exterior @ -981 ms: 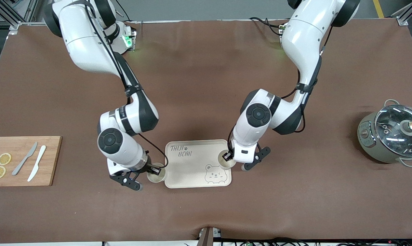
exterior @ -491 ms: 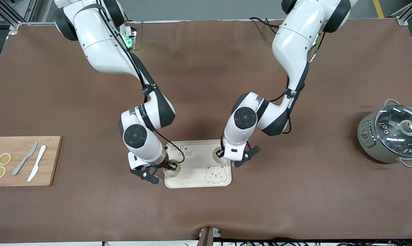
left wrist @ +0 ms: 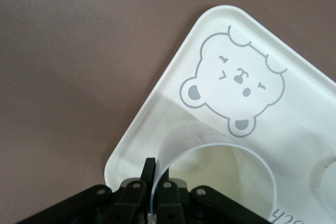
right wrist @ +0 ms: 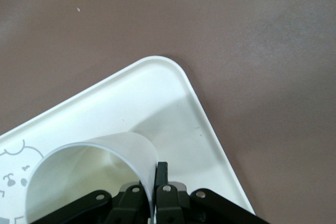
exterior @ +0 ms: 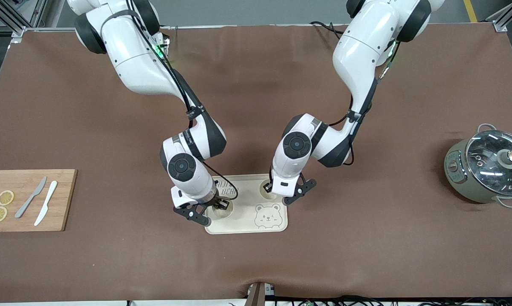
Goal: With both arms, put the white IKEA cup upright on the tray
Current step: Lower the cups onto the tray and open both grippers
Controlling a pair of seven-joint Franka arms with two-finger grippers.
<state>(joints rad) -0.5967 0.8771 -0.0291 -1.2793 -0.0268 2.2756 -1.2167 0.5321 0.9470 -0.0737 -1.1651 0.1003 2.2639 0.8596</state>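
Tray (exterior: 277, 227) sits mid-table, bear face drawing (exterior: 267, 215) at its nearer edge. Right gripper (exterior: 220, 205) over the tray's end toward the right arm, pinched shut on the rim of an upright white cup (exterior: 222, 211). Left gripper (exterior: 267, 187) over the tray's farther part, clamped on the rim of a second cup (exterior: 264, 190), also mouth up. Cutting board (exterior: 60, 199) and pot (exterior: 487, 170) lie at opposite table ends.

cutting board (exterior: 28, 199), knives (exterior: 39, 202), lemon slices (exterior: 1, 205), pot (exterior: 485, 169)
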